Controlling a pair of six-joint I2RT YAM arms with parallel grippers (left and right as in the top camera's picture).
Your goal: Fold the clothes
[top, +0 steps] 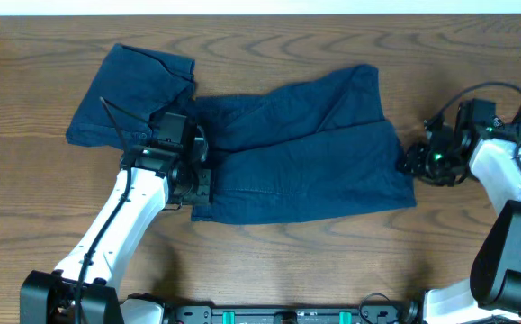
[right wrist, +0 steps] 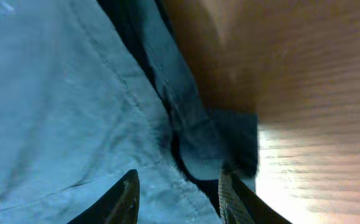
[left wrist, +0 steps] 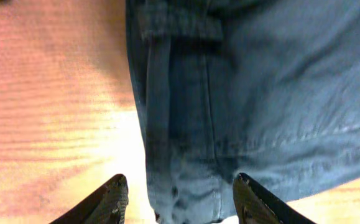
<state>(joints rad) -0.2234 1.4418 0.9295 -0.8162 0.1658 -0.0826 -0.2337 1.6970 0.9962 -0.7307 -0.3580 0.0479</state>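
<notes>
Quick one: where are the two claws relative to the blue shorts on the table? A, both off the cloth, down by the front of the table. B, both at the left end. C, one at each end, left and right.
C: the left claw straddles the left edge of the shorts, and the right claw is at their right edge.

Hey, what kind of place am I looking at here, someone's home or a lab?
Most likely a robotics lab or test bench, not a home: the left gripper and right gripper belong to two white robot arms at a wood-grain table, with dark blue shorts spread between them.
</notes>
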